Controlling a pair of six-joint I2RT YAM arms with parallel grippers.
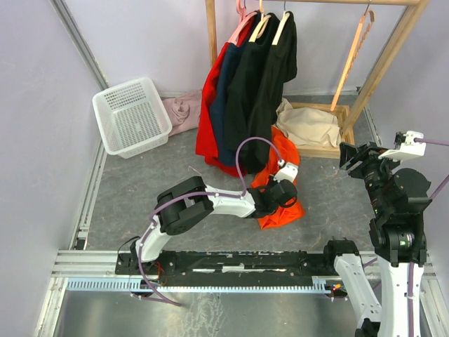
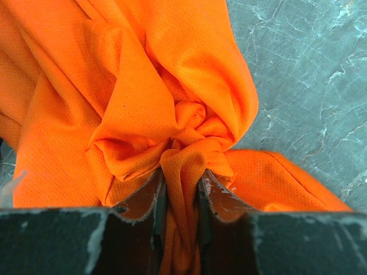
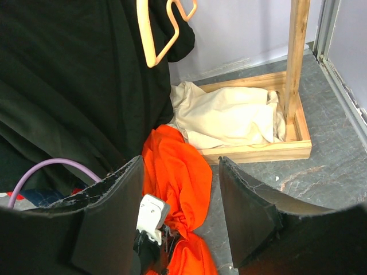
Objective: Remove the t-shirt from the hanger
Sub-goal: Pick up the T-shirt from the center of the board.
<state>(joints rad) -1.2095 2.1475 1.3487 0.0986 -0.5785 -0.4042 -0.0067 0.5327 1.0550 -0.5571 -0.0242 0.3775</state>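
Orange t-shirt lay crumpled, a twisted fold clamped between my left gripper's fingers; my right gripper gaped wide, seemingly well apart.

Low left black two-finger gripper clamps orange mesh t-shirt (jaws nearly together); raised right black gripper gapes wide.

Left arm and right arm are showing black joints, white links, purple cable. Left end effector fingers are looking scuffed black.
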